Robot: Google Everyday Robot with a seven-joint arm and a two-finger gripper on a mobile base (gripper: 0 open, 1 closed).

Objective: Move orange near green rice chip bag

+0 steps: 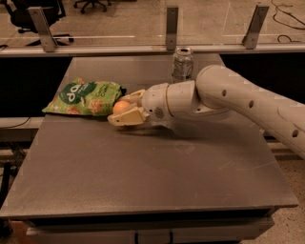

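Dark grey counter, matte, scuffed. Along its far edge: metal rail with 3 upright posts holding glass panes. Beyond: pale tan floor. 2 black office chairs past the far-left corner, cables past the far-right corner. Dim warm light.

Table bears chip bag, can; tool releases orange beside bag.
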